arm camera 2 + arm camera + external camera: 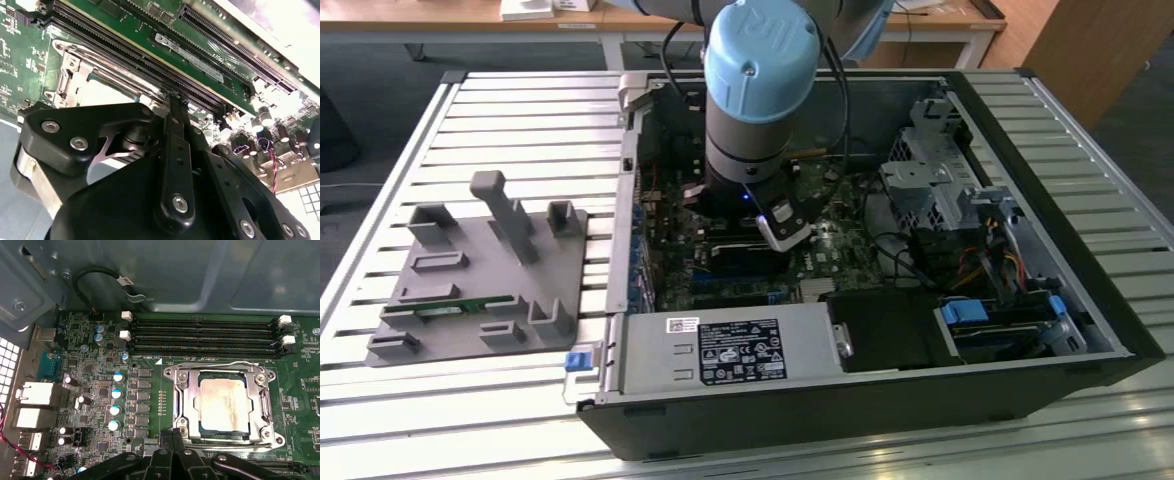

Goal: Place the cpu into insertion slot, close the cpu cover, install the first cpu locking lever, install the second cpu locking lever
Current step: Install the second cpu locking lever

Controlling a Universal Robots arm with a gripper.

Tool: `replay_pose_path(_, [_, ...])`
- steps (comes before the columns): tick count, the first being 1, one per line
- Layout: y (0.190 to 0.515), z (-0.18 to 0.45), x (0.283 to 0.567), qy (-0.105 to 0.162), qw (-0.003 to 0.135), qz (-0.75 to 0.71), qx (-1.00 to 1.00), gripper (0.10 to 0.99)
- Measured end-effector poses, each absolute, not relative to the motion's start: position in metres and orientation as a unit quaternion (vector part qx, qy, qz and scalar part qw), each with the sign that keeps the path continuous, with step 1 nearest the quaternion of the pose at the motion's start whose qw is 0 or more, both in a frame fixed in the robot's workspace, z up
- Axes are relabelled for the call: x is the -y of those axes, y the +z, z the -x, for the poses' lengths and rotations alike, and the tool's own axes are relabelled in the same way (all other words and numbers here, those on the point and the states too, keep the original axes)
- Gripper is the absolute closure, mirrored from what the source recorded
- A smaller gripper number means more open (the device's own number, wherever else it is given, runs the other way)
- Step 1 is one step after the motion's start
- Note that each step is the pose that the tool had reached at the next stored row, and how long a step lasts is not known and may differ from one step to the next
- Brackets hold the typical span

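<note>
End effector [172, 437], closed and empty, beside one cpu [223, 405] under one cpu cover [182, 402].

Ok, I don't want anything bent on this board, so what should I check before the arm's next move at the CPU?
1. cpu lying flat in insertion slot: ok.
2. cpu cover down over it: ok.
3. locking levers latched: cannot tell.
4. pincer shut, at the cover's edge: ok.
5. memory slots clear of the pincer: ok.
</note>
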State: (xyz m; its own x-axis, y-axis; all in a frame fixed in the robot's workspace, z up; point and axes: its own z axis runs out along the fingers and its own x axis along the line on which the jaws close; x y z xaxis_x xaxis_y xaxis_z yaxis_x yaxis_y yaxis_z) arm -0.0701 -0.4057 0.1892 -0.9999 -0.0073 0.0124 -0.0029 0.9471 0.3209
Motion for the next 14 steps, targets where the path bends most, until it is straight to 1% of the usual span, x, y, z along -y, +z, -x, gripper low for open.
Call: replay_pose_path(14, [0.1872, 0.0743, 0.4056, -0.164, 0.007, -0.003, 0.986, 0.980])
